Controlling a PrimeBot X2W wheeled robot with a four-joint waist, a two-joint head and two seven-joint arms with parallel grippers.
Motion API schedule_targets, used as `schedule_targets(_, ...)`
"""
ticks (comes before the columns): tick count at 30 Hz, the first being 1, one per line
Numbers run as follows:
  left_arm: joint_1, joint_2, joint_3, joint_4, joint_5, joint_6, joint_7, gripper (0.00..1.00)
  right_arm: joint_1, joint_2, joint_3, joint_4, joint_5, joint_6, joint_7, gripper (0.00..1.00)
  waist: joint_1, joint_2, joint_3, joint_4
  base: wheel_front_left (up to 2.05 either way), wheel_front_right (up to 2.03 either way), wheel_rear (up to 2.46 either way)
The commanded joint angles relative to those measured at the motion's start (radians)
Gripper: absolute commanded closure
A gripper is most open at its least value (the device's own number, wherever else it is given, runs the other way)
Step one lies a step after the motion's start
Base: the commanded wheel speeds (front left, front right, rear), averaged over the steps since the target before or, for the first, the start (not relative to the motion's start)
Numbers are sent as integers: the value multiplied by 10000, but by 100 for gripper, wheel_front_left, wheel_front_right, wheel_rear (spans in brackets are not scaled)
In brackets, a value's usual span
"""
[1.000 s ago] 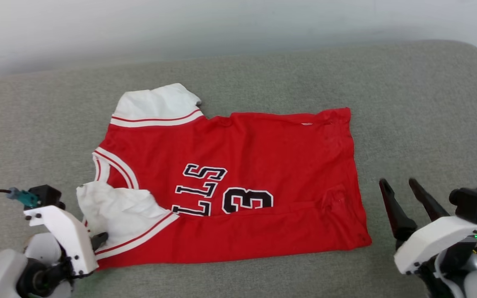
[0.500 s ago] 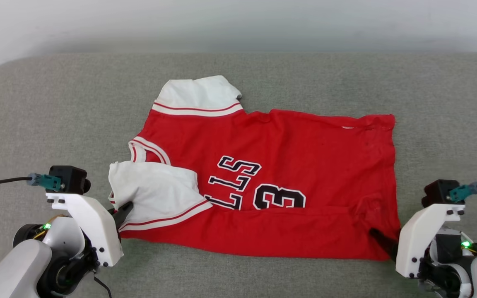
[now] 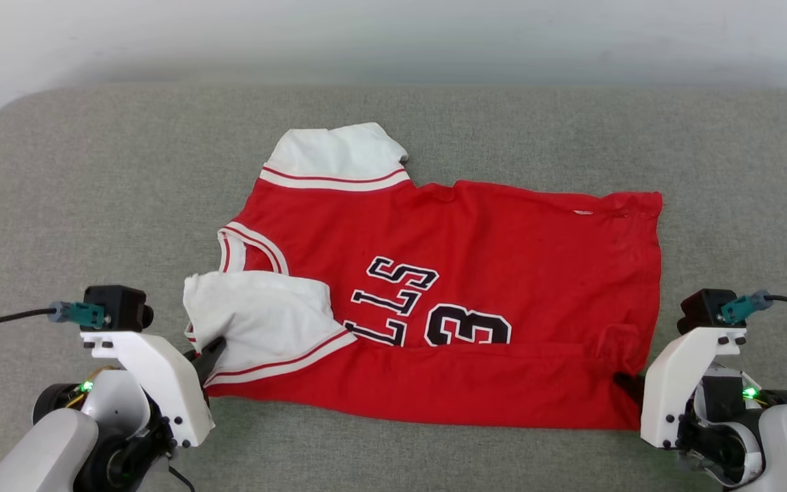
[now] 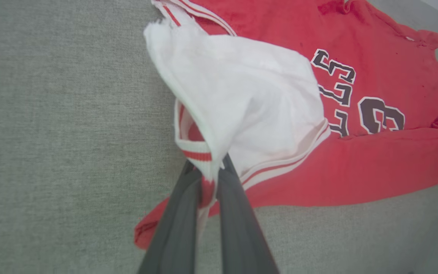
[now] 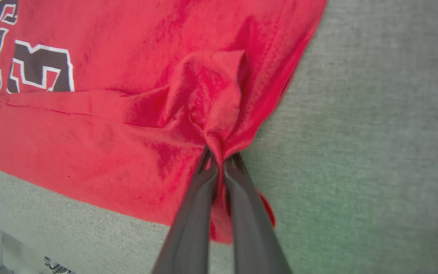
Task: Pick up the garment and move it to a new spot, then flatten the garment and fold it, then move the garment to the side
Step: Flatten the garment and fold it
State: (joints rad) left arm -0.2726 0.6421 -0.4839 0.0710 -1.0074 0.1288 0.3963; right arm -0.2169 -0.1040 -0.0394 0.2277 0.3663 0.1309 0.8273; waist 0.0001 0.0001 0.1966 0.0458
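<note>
One garment (image 3: 475, 260), spread flat on one grey cushion (image 3: 93, 191), neckline toward the robot's left and hem toward its right. Two white sleeves: the far sleeve (image 3: 335, 154) lying smooth, the near sleeve (image 3: 264, 314) rumpled and turned over onto the red front. Three black letters (image 3: 393, 301) and one numeral (image 3: 467, 326), each outlined in white, partly covered by a long near band of red cloth folded up over the front. Red-and-white striped trim along both sleeve seams and around the neckline (image 3: 250, 246).

Thin, soft, slightly creased cloth, roughly rectangular in the body, with a small pucker at the near hem corner. Coarse woven cover on the cushion, rounded at its far corners.

Two end effectors, each with two long dark tapered fingers on a white mount. Left end effector (image 4: 207, 173) clenched on the striped edge of the near sleeve. Right end effector (image 5: 221, 160) clamped on a bunched knot of red cloth at the near hem corner.
</note>
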Motion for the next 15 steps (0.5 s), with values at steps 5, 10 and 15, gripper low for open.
schedule_targets(5,279,-146,-54,59,-6,118,-189,100,105,-334,126,54,197,-4,-194,100,-1,-1,-508,88,0,0,0)
schedule_targets(10,713,-250,22,14,-62,334,-469,100,251,-514,357,-117,378,-4,-217,100,-1,-1,-1052,75,0,0,0)
schedule_targets(15,1239,-222,78,-145,-125,581,-632,100,516,-666,598,-316,553,-4,-227,100,-1,-1,-1496,75,0,0,0)
